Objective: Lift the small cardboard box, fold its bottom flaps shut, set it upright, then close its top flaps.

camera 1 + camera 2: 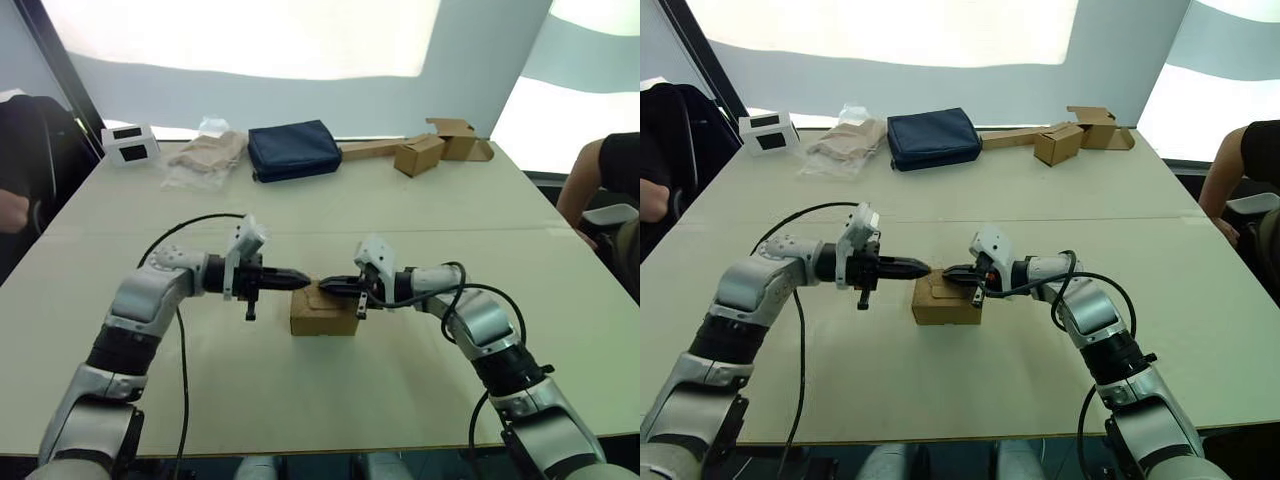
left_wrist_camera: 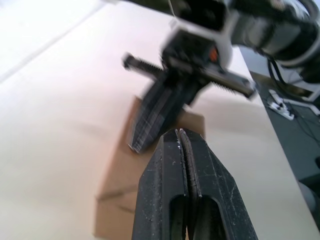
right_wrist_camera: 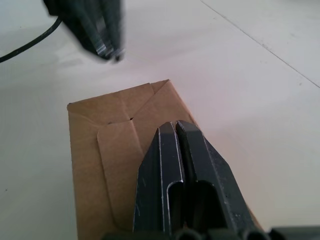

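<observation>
Brown corrugated card, the small cardboard box (image 1: pixel 324 314) sits on the pale table (image 1: pixel 420 215) well back from its front edge, top flaps folded flat. Over the box from its right side, the right gripper (image 1: pixel 325 285) has its fingers pressed together, holding nothing, tips above the lid. Just beside the box on its left, the left gripper (image 1: pixel 305 279) is likewise pinched closed and empty, its tips facing the right one's. Well beyond the box lie a navy pouch (image 1: pixel 293 149), a plastic-wrapped beige bundle (image 1: pixel 207 155) and two smaller tan boxes (image 1: pixel 438 146).
</observation>
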Controlling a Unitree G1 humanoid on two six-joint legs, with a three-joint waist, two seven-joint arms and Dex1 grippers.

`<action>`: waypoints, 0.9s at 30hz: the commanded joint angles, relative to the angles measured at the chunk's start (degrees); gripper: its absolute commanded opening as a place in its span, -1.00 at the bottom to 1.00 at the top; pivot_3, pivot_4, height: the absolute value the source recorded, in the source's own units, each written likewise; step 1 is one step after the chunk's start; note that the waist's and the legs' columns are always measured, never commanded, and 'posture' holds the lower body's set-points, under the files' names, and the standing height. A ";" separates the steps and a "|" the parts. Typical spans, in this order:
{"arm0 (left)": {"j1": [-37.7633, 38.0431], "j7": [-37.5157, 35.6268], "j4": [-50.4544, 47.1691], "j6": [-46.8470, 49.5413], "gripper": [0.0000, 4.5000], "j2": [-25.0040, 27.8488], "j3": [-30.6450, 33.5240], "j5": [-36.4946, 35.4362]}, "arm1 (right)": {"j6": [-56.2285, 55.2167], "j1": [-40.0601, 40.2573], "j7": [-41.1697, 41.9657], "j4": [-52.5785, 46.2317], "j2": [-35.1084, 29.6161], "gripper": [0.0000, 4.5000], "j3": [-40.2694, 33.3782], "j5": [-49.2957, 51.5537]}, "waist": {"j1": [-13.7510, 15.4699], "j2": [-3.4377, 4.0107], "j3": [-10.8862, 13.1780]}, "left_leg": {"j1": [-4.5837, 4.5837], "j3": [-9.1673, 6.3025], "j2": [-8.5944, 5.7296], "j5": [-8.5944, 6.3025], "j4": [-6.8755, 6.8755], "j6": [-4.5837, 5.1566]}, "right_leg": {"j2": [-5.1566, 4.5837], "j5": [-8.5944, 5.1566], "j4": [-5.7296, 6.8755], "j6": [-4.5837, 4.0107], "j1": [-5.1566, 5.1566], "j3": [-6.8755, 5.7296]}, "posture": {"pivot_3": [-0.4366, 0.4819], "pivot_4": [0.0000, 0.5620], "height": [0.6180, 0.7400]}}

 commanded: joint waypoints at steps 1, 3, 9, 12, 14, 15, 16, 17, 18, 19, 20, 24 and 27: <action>-1.84 0.29 4.19 -3.78 -0.99 -2.13 -0.58 1.93 | 3.51 2.99 -0.79 -3.27 -1.28 -1.00 -0.03 0.33 | -0.12 0.00 0.00 | 0.00 0.00 0.00 0.00 0.00 0.00 | 0.01 0.00 0.00 0.01 0.00 -0.01 | -0.05 -0.47 1.00; -2.21 0.16 6.36 -5.51 -0.99 -3.35 -1.43 3.17 | 4.39 4.03 -1.14 -5.18 -1.61 -1.00 -0.48 0.70 | -0.08 0.00 0.00 | 0.00 0.00 0.00 0.00 -0.02 0.00 | 0.03 0.01 0.00 0.01 -0.01 -0.02 | -0.05 -0.47 1.00; -2.26 -0.99 9.72 -8.11 -0.99 -5.09 -3.04 5.21 | 7.01 5.96 -2.24 -10.18 -2.16 -1.00 -1.47 1.84 | -0.07 0.00 0.00 | 0.00 0.00 0.02 0.00 -0.02 0.00 | 0.06 0.00 0.03 0.01 -0.04 -0.03 | -0.05 -0.47 1.00; -1.94 -1.55 10.74 -9.14 -0.99 -5.30 -3.85 6.29 | 8.58 6.82 -2.85 -13.59 -2.64 -1.00 -2.39 2.90 | -0.03 0.00 0.00 | -0.02 -0.01 0.02 0.00 -0.02 0.00 | 0.05 0.00 0.02 0.01 -0.04 -0.02 | -0.05 -0.47 1.00; -1.74 -1.83 11.23 -9.69 -0.99 -5.40 -4.00 6.65 | 9.53 6.76 -3.41 -16.11 -2.89 -1.00 -3.14 3.88 | -0.03 -0.01 0.01 | -0.03 -0.02 0.02 0.00 -0.02 0.00 | 0.04 0.00 0.01 0.01 -0.04 -0.02 | -0.05 -0.47 1.00; -1.70 -1.90 11.38 -9.83 -0.99 -5.50 -4.00 6.80 | 10.22 6.58 -3.64 -17.30 -3.09 -1.00 -3.48 4.41 | -0.03 -0.01 0.01 | -0.04 -0.03 0.02 0.00 -0.02 0.00 | 0.04 0.00 0.00 0.01 -0.05 -0.02 | -0.05 -0.47 1.00; -1.70 -2.00 11.57 -9.99 -0.99 -5.60 -4.01 6.99 | 10.80 6.39 -3.84 -18.20 -3.25 -1.00 -3.69 4.79 | -0.03 -0.01 0.01 | -0.04 -0.02 0.02 0.00 -0.02 0.00 | 0.04 0.00 0.00 0.01 -0.06 -0.02 | -0.05 -0.47 1.00; -1.73 -2.04 11.82 -10.14 -0.99 -5.75 -4.01 7.18 | 11.24 6.20 -4.02 -18.97 -3.43 -1.00 -3.78 5.05 | -0.07 -0.01 0.01 | -0.04 -0.03 0.02 0.00 -0.02 0.00 | 0.04 0.00 0.00 0.01 -0.06 -0.02 | -0.05 -0.47 1.00; -1.70 -2.04 11.88 -10.23 -0.99 -5.89 -4.01 7.32 | 11.87 6.15 -4.16 -20.06 -3.66 -1.00 -4.02 5.55 | -0.06 -0.01 0.01 | -0.04 -0.03 0.02 0.00 -0.02 0.00 | 0.04 0.00 0.00 0.01 -0.06 -0.02 | -0.05 -0.47 1.00; -1.69 -2.04 11.94 -10.29 -0.99 -6.00 -3.99 7.43 | 12.77 6.07 -4.35 -21.39 -3.83 -1.00 -4.49 6.36 | -0.04 -0.01 0.01 | -0.04 -0.03 0.02 0.00 -0.02 0.00 | 0.04 0.00 0.00 0.01 -0.06 -0.02 | -0.05 -0.47 1.00; -1.67 -2.03 11.94 -10.29 -0.99 -6.08 -3.92 7.49 | 13.84 6.04 -4.63 -22.88 -4.05 -1.00 -5.07 7.33 | -0.03 -0.01 0.01 | -0.04 -0.04 0.02 0.00 -0.02 0.00 | 0.04 0.00 0.00 0.00 -0.06 -0.02 | -0.05 -0.47 1.00; -1.68 -2.21 12.25 -10.46 -0.99 -6.16 -3.64 7.68 | 17.53 6.38 -5.22 -27.71 -5.08 -1.00 -7.05 11.08 | -0.01 -0.01 0.01 | -0.06 -0.06 0.02 0.00 -0.02 0.01 | 0.03 0.00 0.00 0.00 -0.07 -0.02 | -0.05 -0.47 1.00; -1.66 -2.05 12.54 -10.79 -0.99 -6.41 -3.71 7.96 | 20.02 6.83 -5.80 -31.05 -6.25 -1.00 -8.35 13.48 | -0.01 -0.01 0.01 | -0.06 -0.06 0.02 0.00 -0.02 0.01 | 0.03 0.00 0.00 0.00 -0.07 -0.02 | -0.05 -0.47 1.00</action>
